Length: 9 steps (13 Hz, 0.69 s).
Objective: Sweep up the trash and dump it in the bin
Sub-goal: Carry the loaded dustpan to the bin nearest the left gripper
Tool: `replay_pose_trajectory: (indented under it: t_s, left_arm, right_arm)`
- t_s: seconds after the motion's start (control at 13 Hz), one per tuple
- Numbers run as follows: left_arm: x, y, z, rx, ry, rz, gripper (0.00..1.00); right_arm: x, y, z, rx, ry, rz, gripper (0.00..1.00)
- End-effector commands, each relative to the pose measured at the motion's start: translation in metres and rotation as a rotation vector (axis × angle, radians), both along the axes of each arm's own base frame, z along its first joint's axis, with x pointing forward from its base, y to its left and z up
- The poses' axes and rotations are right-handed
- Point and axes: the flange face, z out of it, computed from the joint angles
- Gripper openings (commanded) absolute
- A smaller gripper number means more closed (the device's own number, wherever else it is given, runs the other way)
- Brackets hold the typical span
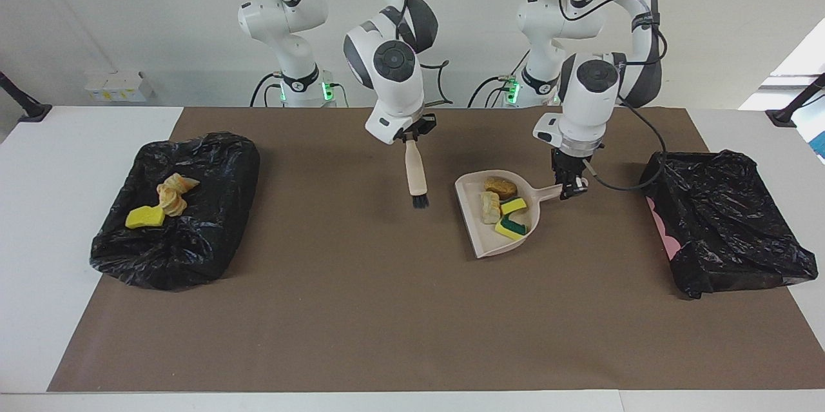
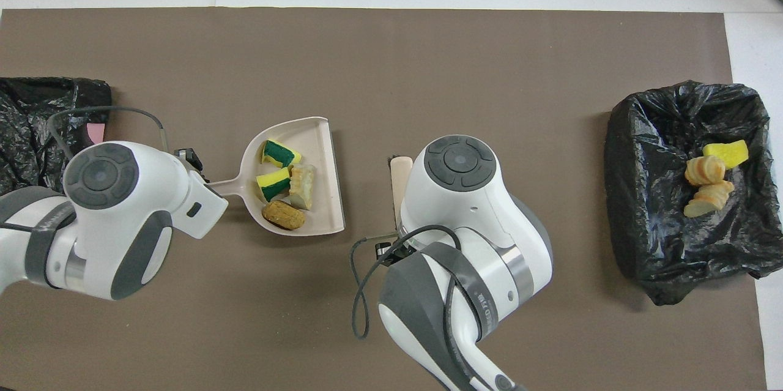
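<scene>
A beige dustpan [image 1: 496, 244] is held up above the brown mat near the table's middle and holds several pieces of trash: a brown lump [image 1: 500, 187], a tan bread piece [image 1: 490, 207], a yellow sponge [image 1: 514, 206] and a green-sided sponge [image 1: 512, 227]. My left gripper [image 1: 570, 189] is shut on the pan's handle [image 2: 226, 185]. My right gripper [image 1: 412, 135] is shut on a wooden brush [image 1: 417, 173], which hangs bristles down beside the pan's open edge, toward the right arm's end. The pan also shows in the overhead view [image 2: 315, 140].
A black-bagged bin [image 1: 213, 160] at the right arm's end holds a yellow sponge [image 1: 145, 216] and bread lumps [image 1: 174, 196]. It also shows in the overhead view [image 2: 636, 195]. A second black-bagged bin [image 1: 722, 225] stands at the left arm's end, close to the left gripper.
</scene>
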Motion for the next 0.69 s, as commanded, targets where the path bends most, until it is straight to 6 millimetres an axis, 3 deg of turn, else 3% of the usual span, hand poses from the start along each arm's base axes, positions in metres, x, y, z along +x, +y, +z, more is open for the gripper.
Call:
replay_pose_trajectory:
  t_s: [0.0,0.15,0.38,0.61]
  left_arm:
    - [0.011,0.049,0.038,-0.006,-0.005,0.013,0.00]
    - [0.024,0.101,0.071,-0.040,0.013,0.030,0.00]
    - [0.038,0.211,0.122,-0.076,-0.014,0.138,0.00]
    - [0.038,0.320,0.150,-0.069,-0.032,0.211,0.00]
  right_arm:
    - [-0.026,0.014,0.001,-0.050,-0.014,-0.025,0.00]
    - [-0.043,0.044,-0.010,-0.079,-0.035,-0.052,0.00]
    - [-0.070,0.092,-0.039,-0.086,-0.053,-0.091,0.00]
    - [-0.089,0.120,-0.066,-0.087,-0.049,-0.081,0.00]
